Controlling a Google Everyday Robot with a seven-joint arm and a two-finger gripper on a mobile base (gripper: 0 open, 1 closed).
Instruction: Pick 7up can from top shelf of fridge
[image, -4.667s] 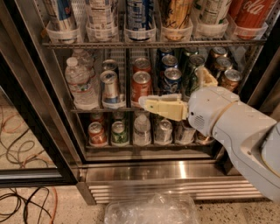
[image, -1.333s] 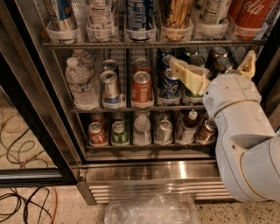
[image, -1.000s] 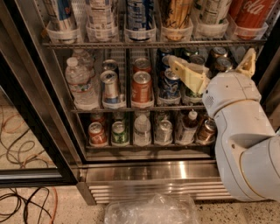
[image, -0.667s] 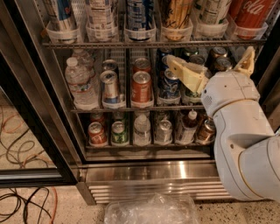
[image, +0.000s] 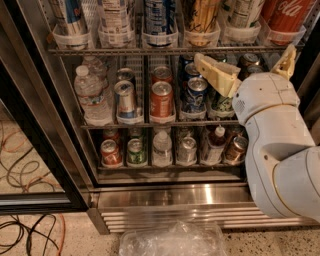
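Observation:
The fridge (image: 200, 200) stands open in front of me. Its top shelf (image: 125, 50) is a wire rack with clear cup holders holding tall cans, whose tops are cut off by the frame. The 7up can (image: 240, 12), green and white with a text panel, stands second from the right. My gripper (image: 244, 55) is just below that shelf, in front of the middle rack's right side. It is open and empty, with one cream finger (image: 215, 72) pointing up-left and the other finger (image: 285, 60) at the right.
A tall red Coca-Cola can (image: 287, 15) stands right of the 7up can. Short cans and a water bottle (image: 92, 95) fill the lower racks. The black door frame (image: 35, 145) is at the left. Cables (image: 30, 235) and a clear plastic bag (image: 170, 240) lie on the floor.
The gripper has risen from the lower rack level and shifted right. Over the last second it crept slightly upward towards the top shelf, still open.

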